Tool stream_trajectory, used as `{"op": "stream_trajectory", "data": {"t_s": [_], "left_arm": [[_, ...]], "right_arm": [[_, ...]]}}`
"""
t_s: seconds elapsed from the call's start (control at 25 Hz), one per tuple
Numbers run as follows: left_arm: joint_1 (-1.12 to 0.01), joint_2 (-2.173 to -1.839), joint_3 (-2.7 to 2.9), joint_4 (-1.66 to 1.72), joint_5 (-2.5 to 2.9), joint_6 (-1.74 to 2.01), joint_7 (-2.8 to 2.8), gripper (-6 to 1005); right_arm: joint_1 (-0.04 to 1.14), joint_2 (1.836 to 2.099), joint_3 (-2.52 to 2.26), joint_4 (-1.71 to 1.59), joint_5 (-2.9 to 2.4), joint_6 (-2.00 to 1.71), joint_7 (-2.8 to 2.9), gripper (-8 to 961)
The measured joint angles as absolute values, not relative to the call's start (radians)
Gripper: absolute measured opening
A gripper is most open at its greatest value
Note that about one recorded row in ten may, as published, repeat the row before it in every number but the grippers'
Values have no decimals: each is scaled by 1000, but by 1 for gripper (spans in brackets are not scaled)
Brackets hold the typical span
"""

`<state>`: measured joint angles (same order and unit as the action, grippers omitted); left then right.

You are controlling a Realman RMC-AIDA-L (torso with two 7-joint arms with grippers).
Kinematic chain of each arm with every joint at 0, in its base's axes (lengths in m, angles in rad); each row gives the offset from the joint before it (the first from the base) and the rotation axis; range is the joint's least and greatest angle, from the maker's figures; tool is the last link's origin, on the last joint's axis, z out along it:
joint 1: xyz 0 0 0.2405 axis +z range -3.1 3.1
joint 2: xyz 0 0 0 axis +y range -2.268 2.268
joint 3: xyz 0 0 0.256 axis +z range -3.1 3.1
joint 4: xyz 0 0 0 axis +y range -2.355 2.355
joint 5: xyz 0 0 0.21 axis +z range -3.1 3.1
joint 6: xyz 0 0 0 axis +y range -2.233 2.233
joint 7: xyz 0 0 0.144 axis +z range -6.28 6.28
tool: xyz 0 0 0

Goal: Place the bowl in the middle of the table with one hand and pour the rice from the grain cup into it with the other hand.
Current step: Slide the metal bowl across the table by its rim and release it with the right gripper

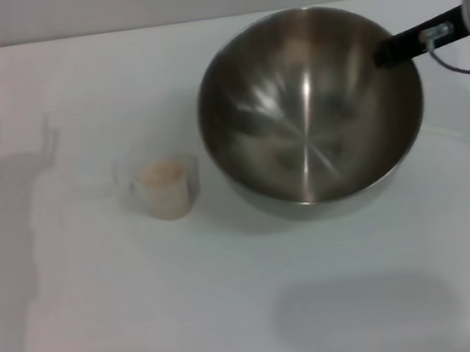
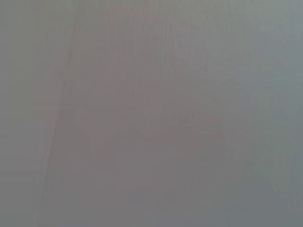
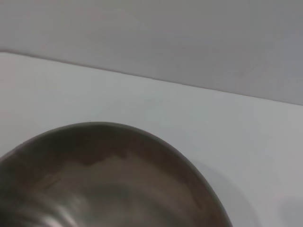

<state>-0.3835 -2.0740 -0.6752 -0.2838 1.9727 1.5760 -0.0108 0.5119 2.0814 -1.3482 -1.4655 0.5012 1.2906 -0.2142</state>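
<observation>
Unlabelled grain cup (image 1: 166,187) beside bowl (image 1: 311,106), right claw (image 1: 387,52) on rim.

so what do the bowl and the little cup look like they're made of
The bowl looks like polished stainless steel: grey, with bright streaky reflections inside. The grain cup seems to be clear plastic, since the pale rice shows through its wall, though glass can't be ruled out.

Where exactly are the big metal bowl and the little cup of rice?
bowl (image 1: 297,125): head view, on its shiny inside.
grain cup (image 1: 167,193): head view, on its clear front wall.
rice (image 1: 163,174): head view, on the grains' top surface.
</observation>
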Motion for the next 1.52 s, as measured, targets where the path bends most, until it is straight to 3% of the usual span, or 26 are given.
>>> {"op": "stream_trajectory", "data": {"t_s": [0.96, 1.04, 1.52], "left_arm": [[-382, -2074, -670, -284, 1973, 1580, -11, 714], [-382, -2074, -670, -284, 1973, 1581, -11, 714], [-365, -2075, -669, -285, 1974, 1617, -11, 714]], "right_arm": [[581, 2078, -1419, -1301, 541, 1259, -203, 96], [581, 2078, -1419, -1311, 527, 1260, -200, 325], [573, 2081, -1502, -1527, 265, 1199, -161, 486]]}}
